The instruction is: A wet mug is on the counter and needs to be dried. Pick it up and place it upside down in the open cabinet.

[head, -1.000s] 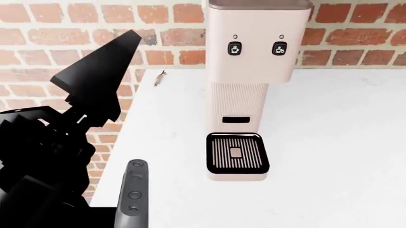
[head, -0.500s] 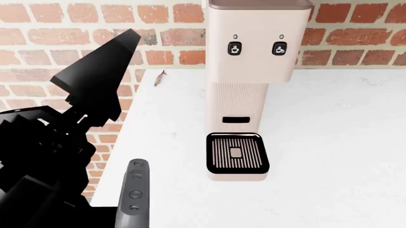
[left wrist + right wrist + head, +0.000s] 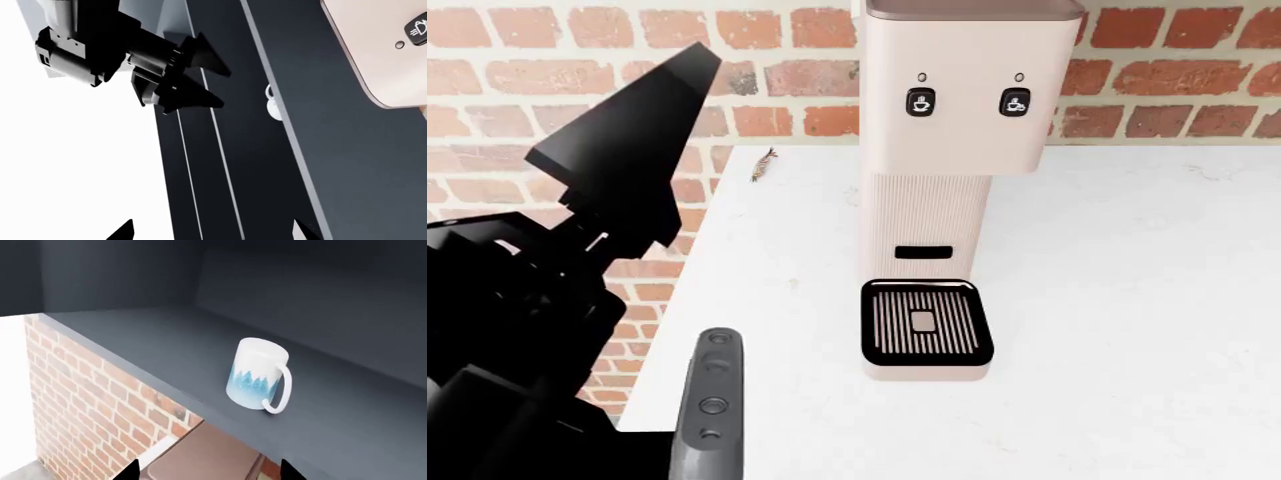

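Head view: coffee machine [image 3: 961, 190], beige, on white counter [image 3: 1134, 300]; red brick wall [image 3: 587, 60] behind; mug not seen here. Left arm [image 3: 574, 290] black, fills view's left side.
Writing: none readable; two cup-icon buttons [image 3: 921, 102] on machine.
Left wrist view: right gripper [image 3: 200, 75] raised by dark cabinet panels [image 3: 300, 165]; its fingers spread apart, nothing between them. Left gripper's own tips barely in at frame edge, gap can't tell.
Right wrist view: mug [image 3: 257, 374] upside down on dark cabinet shelf [image 3: 133, 340], handle to the right, apart from gripper. Brick wall below shelf.
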### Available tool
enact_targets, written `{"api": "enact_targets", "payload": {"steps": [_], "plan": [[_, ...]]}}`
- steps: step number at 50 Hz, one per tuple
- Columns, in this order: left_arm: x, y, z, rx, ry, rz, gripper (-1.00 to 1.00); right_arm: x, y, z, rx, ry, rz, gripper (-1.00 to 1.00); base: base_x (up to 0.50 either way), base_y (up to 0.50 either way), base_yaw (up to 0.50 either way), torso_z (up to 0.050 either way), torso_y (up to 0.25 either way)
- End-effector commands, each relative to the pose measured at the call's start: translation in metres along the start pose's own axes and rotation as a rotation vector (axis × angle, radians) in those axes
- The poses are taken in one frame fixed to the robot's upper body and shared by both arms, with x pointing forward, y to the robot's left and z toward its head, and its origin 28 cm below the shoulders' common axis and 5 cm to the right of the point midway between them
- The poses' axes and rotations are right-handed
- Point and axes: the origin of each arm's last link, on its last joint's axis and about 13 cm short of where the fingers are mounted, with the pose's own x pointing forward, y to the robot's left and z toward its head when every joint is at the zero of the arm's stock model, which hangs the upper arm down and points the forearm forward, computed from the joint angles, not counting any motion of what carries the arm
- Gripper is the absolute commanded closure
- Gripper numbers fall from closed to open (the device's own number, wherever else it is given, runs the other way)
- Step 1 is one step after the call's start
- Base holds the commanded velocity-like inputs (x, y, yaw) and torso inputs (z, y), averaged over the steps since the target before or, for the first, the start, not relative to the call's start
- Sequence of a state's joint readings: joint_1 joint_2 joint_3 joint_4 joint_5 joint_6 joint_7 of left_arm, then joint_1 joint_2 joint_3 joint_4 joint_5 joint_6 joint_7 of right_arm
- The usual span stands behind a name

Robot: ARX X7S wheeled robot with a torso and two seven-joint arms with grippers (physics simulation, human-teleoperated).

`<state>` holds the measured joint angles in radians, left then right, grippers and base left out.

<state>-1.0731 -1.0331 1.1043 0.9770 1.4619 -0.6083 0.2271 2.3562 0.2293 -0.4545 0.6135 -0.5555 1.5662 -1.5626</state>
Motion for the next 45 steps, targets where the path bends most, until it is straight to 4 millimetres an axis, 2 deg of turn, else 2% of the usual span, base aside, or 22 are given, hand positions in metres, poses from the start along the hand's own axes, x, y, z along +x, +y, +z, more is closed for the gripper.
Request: {"api": "enact_targets", "payload": {"steps": [1, 9, 10, 11, 12, 16, 20, 24, 28, 29, 31, 32, 45], "plan": [[0.001, 0.002, -0.001, -0.001, 0.006, 0.006, -1.00, -0.009, -0.014, -0.008, -0.005, 0.032, 0.055, -1.00, 0.00, 0.00, 0.00, 0.000, 0.000], [0.001, 0.001, 0.001, -0.002, 0.007, 0.005, -1.00, -0.014, -0.022, -0.015, -0.009, 0.054, 0.104, -1.00, 0.00, 0.00, 0.00, 0.000, 0.000], [0.001, 0.001, 0.001, -0.004, 0.007, 0.005, -1.00, -0.034, -0.031, -0.026, -0.102, 0.113, -0.064, -1.00, 0.00, 0.00, 0.00, 0.000, 0.000], [0.001, 0.000, 0.001, -0.005, 0.006, 0.004, -1.00, -0.058, -0.039, -0.037, -0.231, 0.082, -0.169, -1.00, 0.00, 0.00, 0.00, 0.000, 0.000], [0.001, 0.000, 0.002, -0.005, 0.003, 0.004, -1.00, -0.061, -0.047, -0.046, -0.144, 0.041, -0.185, -1.00, 0.00, 0.00, 0.00, 0.000, 0.000], [0.001, -0.001, 0.002, -0.006, 0.002, 0.002, -1.00, -0.024, -0.024, -0.050, -0.131, -0.001, -0.169, -1.00, 0.00, 0.00, 0.00, 0.000, 0.000], [0.001, -0.001, 0.003, -0.005, 0.002, 0.002, -1.00, -0.010, 0.014, -0.056, -0.118, -0.040, -0.173, -1.00, 0.00, 0.00, 0.00, 0.000, 0.000], [0.000, -0.001, 0.003, -0.004, 0.004, 0.002, -1.00, -0.020, 0.056, -0.064, -0.086, -0.050, -0.186, -1.00, 0.00, 0.00, 0.00, 0.000, 0.000], [0.000, 0.000, 0.003, -0.005, 0.005, 0.000, -1.00, -0.053, 0.081, -0.081, -0.022, 0.000, -0.227, -1.00, 0.00, 0.00, 0.00, 0.000, 0.000], [0.000, 0.000, 0.004, -0.005, 0.004, 0.001, -1.00, -0.064, 0.085, -0.083, -0.009, 0.024, -0.172, -1.00, 0.00, 0.00, 0.00, 0.000, 0.000], [0.000, 0.000, 0.004, -0.006, 0.004, 0.002, -1.00, -0.085, 0.088, -0.084, 0.016, 0.073, 0.122, -1.00, 0.00, 0.00, 0.00, 0.000, 0.000], [0.001, 0.000, 0.004, -0.007, 0.004, 0.002, -1.00, -0.090, 0.088, -0.085, 0.023, 0.082, 0.183, -1.00, 0.00, 0.00, 0.00, 0.000, 0.000], [0.003, -0.001, 0.005, -0.011, 0.001, 0.006, -1.00, -0.091, 0.086, -0.098, 0.054, 0.079, 0.186, -1.00, 0.00, 0.00, 0.00, 0.000, 0.000]]}}
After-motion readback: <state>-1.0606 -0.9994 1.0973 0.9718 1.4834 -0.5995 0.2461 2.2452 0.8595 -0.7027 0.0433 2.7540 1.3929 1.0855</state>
